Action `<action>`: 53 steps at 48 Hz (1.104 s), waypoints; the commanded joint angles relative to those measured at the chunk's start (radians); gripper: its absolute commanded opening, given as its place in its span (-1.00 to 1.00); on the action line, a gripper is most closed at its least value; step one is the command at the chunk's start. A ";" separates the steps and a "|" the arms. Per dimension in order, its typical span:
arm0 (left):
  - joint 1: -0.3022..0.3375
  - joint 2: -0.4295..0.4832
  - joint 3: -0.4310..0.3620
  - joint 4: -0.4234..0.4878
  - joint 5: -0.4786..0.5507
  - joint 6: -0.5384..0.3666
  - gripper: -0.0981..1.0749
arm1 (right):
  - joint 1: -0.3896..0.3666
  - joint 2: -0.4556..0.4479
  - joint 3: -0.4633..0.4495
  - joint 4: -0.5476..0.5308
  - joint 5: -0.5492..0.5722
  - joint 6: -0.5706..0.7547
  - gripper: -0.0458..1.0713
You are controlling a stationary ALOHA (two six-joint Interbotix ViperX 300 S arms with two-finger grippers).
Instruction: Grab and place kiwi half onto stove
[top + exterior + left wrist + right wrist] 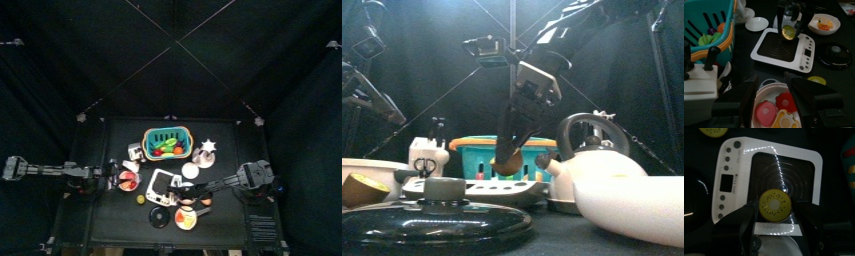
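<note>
The kiwi half [775, 204] shows its green cut face between the jaws of my right gripper [779, 207], over the black centre panel of the white stove [741, 158]. The jaws stand wide, with the fruit held between them. Whether the kiwi half rests on the panel I cannot tell. The left wrist view shows the kiwi half [789, 32] at the right gripper's tip by the stove's [784, 47] far edge. From the front, the gripper [509, 160] hangs tilted with the fruit at its tip. My left gripper [777, 95] is open above a white bowl [765, 86] of toy food.
A green basket [711, 30] with vegetables stands behind the stove. A white kettle [589, 150] is beside the basket, and a black pot lid [436, 210] is near the front edge. A bowl of fruit [824, 22], a small white plate [756, 23] and a black lid [836, 52] surround the stove.
</note>
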 commanded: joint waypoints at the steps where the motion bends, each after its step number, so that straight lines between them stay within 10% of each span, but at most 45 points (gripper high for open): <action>1: -0.003 0.002 -0.012 -0.002 -0.005 -0.002 0.60 | -0.017 -0.044 0.000 0.002 -0.006 0.002 0.59; 53: -0.003 0.002 -0.008 -0.014 -0.005 -0.002 0.60 | -0.049 -0.069 0.005 0.051 -0.023 0.002 0.90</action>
